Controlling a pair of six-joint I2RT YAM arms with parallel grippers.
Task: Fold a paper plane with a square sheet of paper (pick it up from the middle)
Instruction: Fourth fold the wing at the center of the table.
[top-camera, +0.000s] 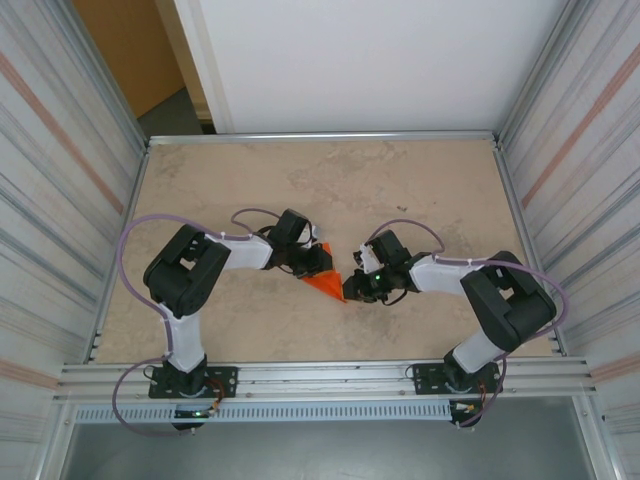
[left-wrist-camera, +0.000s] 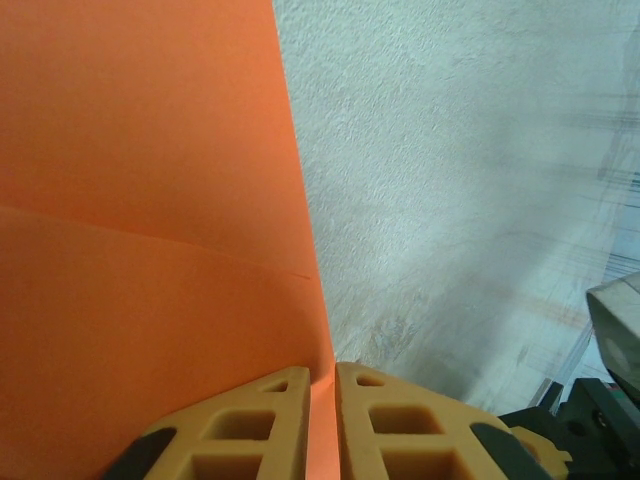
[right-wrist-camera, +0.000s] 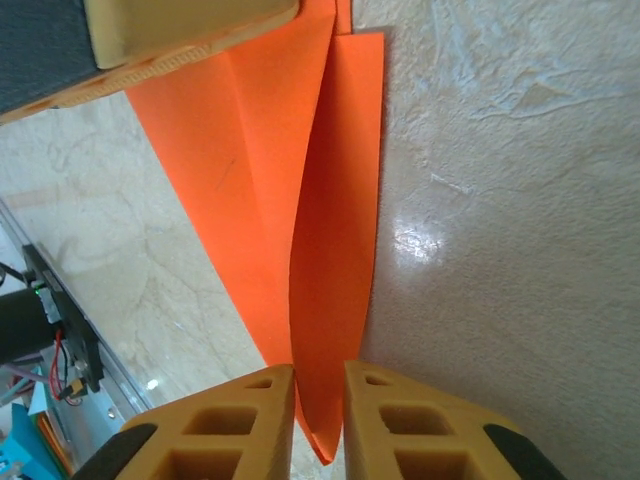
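The paper plane (top-camera: 325, 282) is a bright orange pointed fold held just over the table's middle, between my two grippers. My left gripper (top-camera: 316, 262) is shut on its wide end; in the left wrist view the orange sheet (left-wrist-camera: 150, 200) runs up from the pinched fingertips (left-wrist-camera: 322, 375). My right gripper (top-camera: 352, 290) is closing on the pointed end. In the right wrist view a curved flap of the paper plane (right-wrist-camera: 330, 250) sits between the jaws (right-wrist-camera: 319, 378), touching both pads, with its tip poking past them. The left gripper's finger (right-wrist-camera: 180, 30) shows at the top of that view.
The beige marbled table (top-camera: 330, 190) has raised metal rails on every side (top-camera: 320, 136). Corrugated walls stand to the left and right. Purple cables loop from both arms (top-camera: 130, 250).
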